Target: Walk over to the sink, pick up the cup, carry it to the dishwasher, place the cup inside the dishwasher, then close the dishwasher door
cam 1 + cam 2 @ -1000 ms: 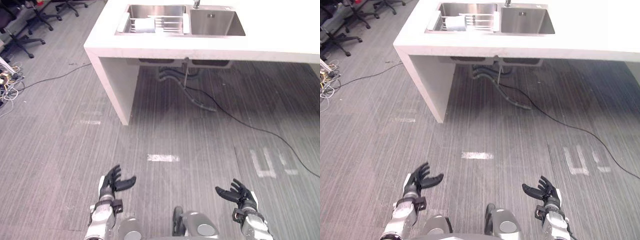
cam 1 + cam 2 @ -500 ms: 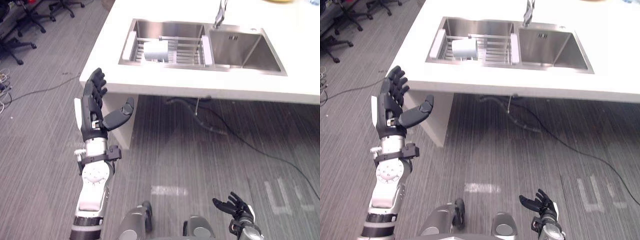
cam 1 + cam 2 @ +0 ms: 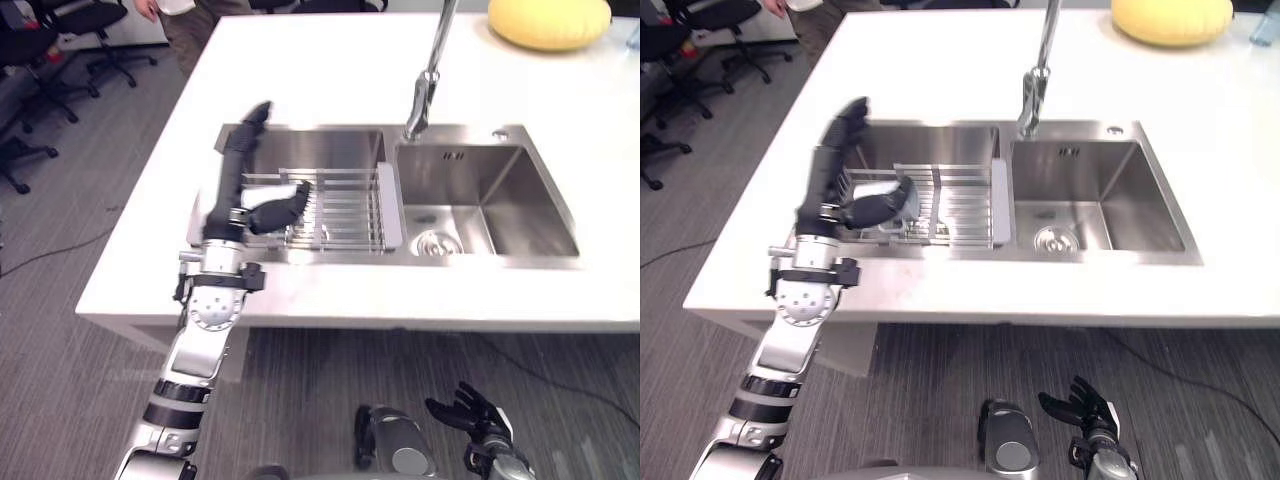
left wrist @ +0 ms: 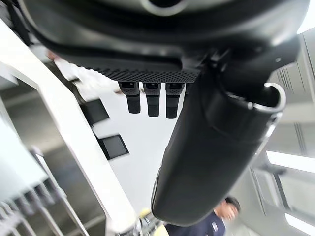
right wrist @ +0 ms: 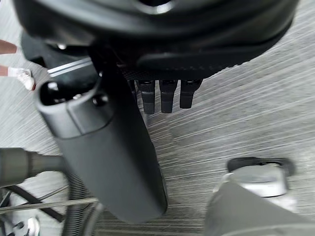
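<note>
- The left robot hand [image 3: 228, 200] is raised over the left basin of the sink [image 3: 480, 200]; its fingers [image 3: 250, 130] are straight, the thumb is spread, and it holds nothing; the right robot hand [image 3: 472, 412] hangs low near the floor, relaxed and empty.
- The cup [image 3: 877, 187] lies on the wire rack [image 3: 345, 210] in the left basin, just right of the left palm and partly behind the thumb; whether they touch, I cannot tell.
- It seems to lie on its side; the thumb hides its long axis.
- The left robot hand is much nearer; I judge it must close around the cup.
- Count: one cup, one rack, two basins, one faucet [image 3: 425, 90], one yellow thing [image 3: 548, 20] on the far tabletop [image 3: 330, 60].
</note>
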You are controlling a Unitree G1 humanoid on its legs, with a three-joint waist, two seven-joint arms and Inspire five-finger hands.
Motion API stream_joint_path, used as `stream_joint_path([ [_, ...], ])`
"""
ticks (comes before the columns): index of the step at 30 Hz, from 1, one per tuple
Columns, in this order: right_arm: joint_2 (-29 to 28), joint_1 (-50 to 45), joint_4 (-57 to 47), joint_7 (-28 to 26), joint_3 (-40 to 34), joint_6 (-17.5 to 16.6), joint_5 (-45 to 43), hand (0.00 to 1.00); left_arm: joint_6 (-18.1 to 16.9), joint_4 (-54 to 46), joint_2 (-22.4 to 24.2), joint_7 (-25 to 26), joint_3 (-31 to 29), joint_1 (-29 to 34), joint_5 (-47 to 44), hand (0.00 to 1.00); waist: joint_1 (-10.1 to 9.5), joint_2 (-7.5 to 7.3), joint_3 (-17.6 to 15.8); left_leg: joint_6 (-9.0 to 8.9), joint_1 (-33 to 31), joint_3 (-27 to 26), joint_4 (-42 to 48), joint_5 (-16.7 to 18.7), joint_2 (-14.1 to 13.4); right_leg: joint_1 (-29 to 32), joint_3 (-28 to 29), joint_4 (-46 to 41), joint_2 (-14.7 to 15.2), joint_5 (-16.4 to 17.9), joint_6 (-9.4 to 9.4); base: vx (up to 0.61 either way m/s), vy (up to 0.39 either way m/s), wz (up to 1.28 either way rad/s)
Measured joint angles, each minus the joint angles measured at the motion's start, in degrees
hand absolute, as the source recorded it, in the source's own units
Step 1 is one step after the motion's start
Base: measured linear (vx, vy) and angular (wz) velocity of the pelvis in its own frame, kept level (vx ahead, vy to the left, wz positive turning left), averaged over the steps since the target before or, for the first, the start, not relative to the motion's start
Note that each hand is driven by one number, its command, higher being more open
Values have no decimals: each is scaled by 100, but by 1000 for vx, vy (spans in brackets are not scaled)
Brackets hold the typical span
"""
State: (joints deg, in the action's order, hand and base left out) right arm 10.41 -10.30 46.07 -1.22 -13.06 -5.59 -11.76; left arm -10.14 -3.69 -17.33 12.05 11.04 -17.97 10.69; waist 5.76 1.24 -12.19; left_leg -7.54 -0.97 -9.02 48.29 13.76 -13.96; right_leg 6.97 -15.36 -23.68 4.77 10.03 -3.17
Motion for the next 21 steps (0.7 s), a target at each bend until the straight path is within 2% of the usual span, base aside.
stream_joint_path([
  [2, 48, -22, -160, -1, 0, -16, -18, 90, -5, -1, -7, -109, 98, -111, 80, 90, -35, -6, -2, 266, -417, -261, -392, 158, -13, -260, 0, 296, 13, -20, 33, 231, -52, 4],
  [3, 69, 58, -135, 0, 0, -16, -40, 90, -4, 20, -51, -127, 100, -195, 150, 90, -44, 8, 6, 343, -592, -264, -1018, 198, 96, -343, 17, 427, 38, -51, 83, 260, 16, -4],
  [4, 71, 90, -124, 0, 1, -14, -41, 90, -4, 40, -89, -134, 101, -240, 191, 90, -54, 10, 7, 344, -648, -257, -1401, 186, 160, -378, 33, 478, 49, -64, 105, 211, 52, -11],
  [5, 68, 108, -124, -5, 14, -16, -39, 90, -4, 145, -162, -154, 132, -359, 302, 90, -112, 10, 7, 306, -680, -187, -2216, 30, 324, -414, 79, 527, 82, -78, 140, 244, 112, -17],
  [6, 85, 103, -101, -20, 19, -15, -38, 90, 2, 325, -215, -200, 193, -518, 471, 90, -159, 107, 62, 284, -683, -101, -3016, -568, 469, -426, 120, 518, 63, -67, 234, 207, 119, -19],
  [7, 98, 102, -85, -26, 20, -12, -37, 90, 4, 413, -219, -242, 201, -567, 557, 90, -159, 155, 82, 284, -685, -76, -3311, -1042, 482, -426, 146, 514, 10, -40, 292, 246, 167, -23],
  [8, -3, 137, 17, -16, 23, -3, -34, 90, 32, 596, -306, -331, 239, -595, 682, 90, -159, 39, 88, 374, -587, -140, -3452, -1266, 586, -447, 266, 472, 52, 2, 394, 151, 111, -15],
  [10, -48, 66, 27, -19, 11, -6, -32, 90, 132, 725, -417, -435, 366, -592, 754, 90, -147, -60, 118, 439, -467, -168, -3704, -1282, 732, -456, 296, 513, 189, 29, 472, 139, 123, -2],
  [12, -62, 37, 117, -7, -3, 4, -26, 90, 191, 1003, -602, -621, 518, -570, 791, 90, -127, -65, 119, 539, -283, -246, -3995, -1352, 917, -568, 362, 711, 324, -26, 572, 106, 132, -2],
  [14, -128, 43, 160, -41, 14, 5, -13, 90, 235, 1180, -748, -736, 537, -553, 863, 90, -100, -67, 122, 554, -191, -270, -4107, -1362, 974, -665, 410, 875, 343, -74, 648, 54, 82, -6],
  [21, -162, 46, 314, -84, 122, 39, 168, 90, 222, 1245, -986, -827, 498, -104, 952, 90, -52, -62, 163, 557, -80, -317, -4344, -1406, 1008, -684, 444, 1069, 307, -112, 692, 19, 4, -4],
])
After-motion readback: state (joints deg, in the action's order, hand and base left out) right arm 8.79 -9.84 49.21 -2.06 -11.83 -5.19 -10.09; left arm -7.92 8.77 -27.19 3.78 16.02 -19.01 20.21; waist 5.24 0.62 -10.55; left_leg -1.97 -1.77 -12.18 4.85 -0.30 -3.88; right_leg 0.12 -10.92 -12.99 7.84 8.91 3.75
